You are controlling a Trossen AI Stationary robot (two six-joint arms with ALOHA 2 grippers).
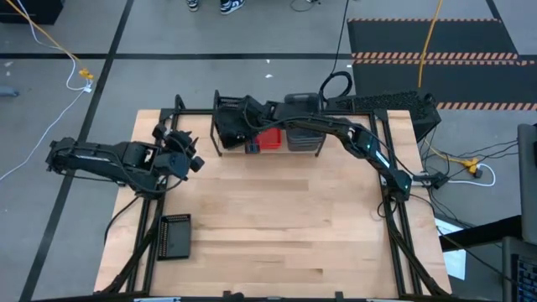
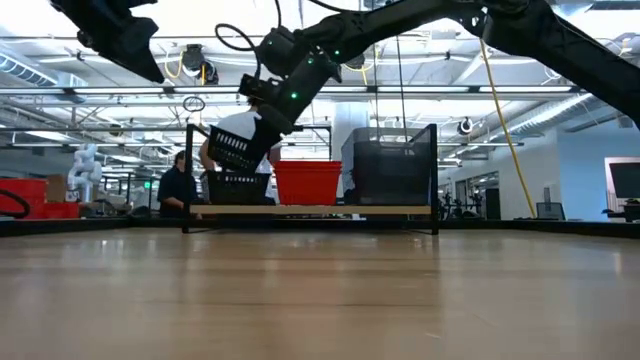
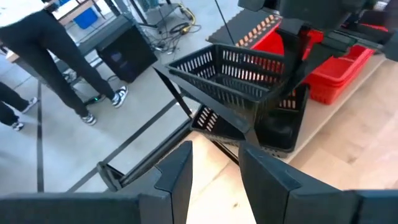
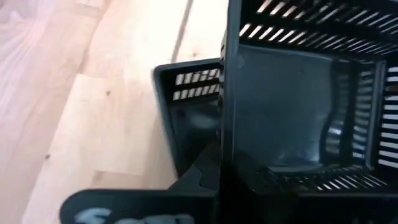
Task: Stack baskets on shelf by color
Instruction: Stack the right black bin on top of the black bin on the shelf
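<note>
The wooden surface (image 1: 277, 226) is seen from above with the shelf (image 1: 268, 134) set along its far edge. On the shelf, a stack of grey baskets (image 2: 385, 170) is placed at the end nearest the right arm's side, a stack of red baskets (image 2: 307, 182) in the middle, and a black basket (image 2: 238, 186) at the other end.

A second black basket (image 2: 235, 148) is held tilted just above the one on the shelf, gripped by the right end effector (image 1: 252, 117), whose fingers are closed on its rim; in the right wrist view the held basket's wall (image 4: 298, 93) fills most of the frame, with the lower basket (image 4: 186, 118) beneath it.

A third black basket (image 1: 174, 236) is left lying alone on the surface near the front, on the left arm's side.

The left end effector (image 1: 186, 155) is held above the surface, well apart from the shelf, with its fingers (image 3: 177, 180) parted and nothing between them.

A person's legs (image 3: 43, 62) are seen on the floor beyond the surface.
</note>
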